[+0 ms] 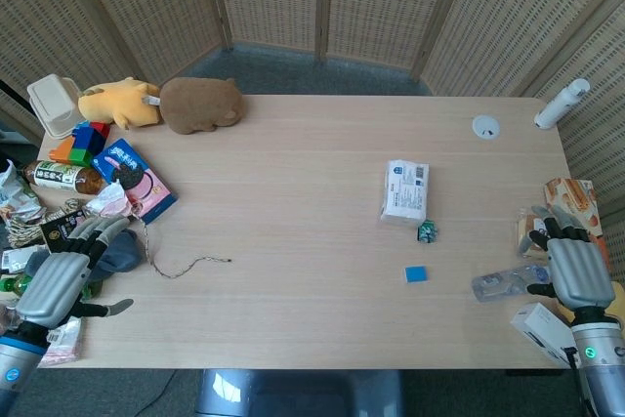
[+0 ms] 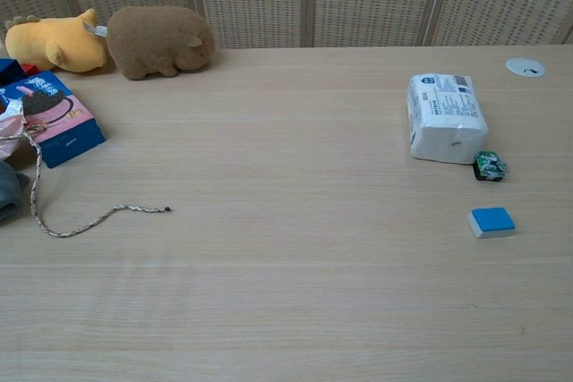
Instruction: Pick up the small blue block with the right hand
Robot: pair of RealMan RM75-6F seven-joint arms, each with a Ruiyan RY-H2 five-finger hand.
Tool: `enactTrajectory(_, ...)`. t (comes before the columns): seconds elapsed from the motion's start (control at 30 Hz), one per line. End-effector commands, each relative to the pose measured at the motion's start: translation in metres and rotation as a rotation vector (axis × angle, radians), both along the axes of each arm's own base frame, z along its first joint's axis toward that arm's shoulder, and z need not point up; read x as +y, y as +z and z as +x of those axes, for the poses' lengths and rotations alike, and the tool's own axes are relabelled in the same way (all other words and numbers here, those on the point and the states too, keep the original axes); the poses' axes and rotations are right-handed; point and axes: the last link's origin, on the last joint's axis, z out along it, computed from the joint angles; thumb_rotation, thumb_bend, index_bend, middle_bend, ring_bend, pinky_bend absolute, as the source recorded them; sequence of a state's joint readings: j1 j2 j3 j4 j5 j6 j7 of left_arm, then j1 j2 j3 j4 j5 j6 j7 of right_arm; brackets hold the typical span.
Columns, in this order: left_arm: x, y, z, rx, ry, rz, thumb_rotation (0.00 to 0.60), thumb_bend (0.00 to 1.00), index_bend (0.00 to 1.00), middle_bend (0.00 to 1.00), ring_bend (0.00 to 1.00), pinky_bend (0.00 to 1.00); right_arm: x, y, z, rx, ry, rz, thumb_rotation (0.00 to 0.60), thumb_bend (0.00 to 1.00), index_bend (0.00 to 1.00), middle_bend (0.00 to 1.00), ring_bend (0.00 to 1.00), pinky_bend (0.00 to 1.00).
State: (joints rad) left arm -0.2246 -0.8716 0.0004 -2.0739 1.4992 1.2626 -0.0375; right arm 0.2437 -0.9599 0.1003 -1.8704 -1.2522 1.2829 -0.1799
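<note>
The small blue block [image 1: 416,273] [image 2: 491,221] lies flat on the wooden table [image 1: 293,241], right of centre and near the front edge. My right hand [image 1: 573,271] hovers at the table's right edge, well to the right of the block, fingers spread and holding nothing. My left hand [image 1: 61,278] sits at the front left corner, fingers apart and empty. Neither hand shows in the chest view.
A white tissue pack [image 1: 404,190] and a small green wrapped item [image 1: 427,231] lie just behind the block. A clear packet [image 1: 506,282], snack packs [image 1: 537,233] and a white box [image 1: 549,333] crowd the right edge. Plush toys [image 1: 200,104], boxes and a cord [image 1: 186,266] fill the left.
</note>
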Motion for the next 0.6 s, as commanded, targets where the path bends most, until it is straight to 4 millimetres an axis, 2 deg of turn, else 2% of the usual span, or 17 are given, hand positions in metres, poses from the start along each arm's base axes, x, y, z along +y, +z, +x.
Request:
enactTrajectory(0.03,0.0,-0.002,-0.002,-0.004,0.005,-0.004,0.6,0.01,0.0,0.0,0.0,0.0,0.001,-0.012,0.006,-0.008,0.02,0.028,0.6,0.17,0.49,0.13,0.0,0.0)
enactTrajectory(0.37,0.003,-0.004,-0.004,-0.016,-0.004,-0.004,0.6,0.01,0.0,0.0,0.0,0.0,-0.005,-0.049,0.028,-0.029,0.1,0.102,0.6,0.2,0.52,0.15,0.0,0.0)
enactTrajectory(0.6,0.004,-0.002,0.0,-0.02,-0.019,0.0,0.6,0.01,0.0,0.0,0.0,0.0,-0.017,-0.074,0.044,-0.027,0.145,0.15,0.6,0.23,0.5,0.15,0.0,0.0)
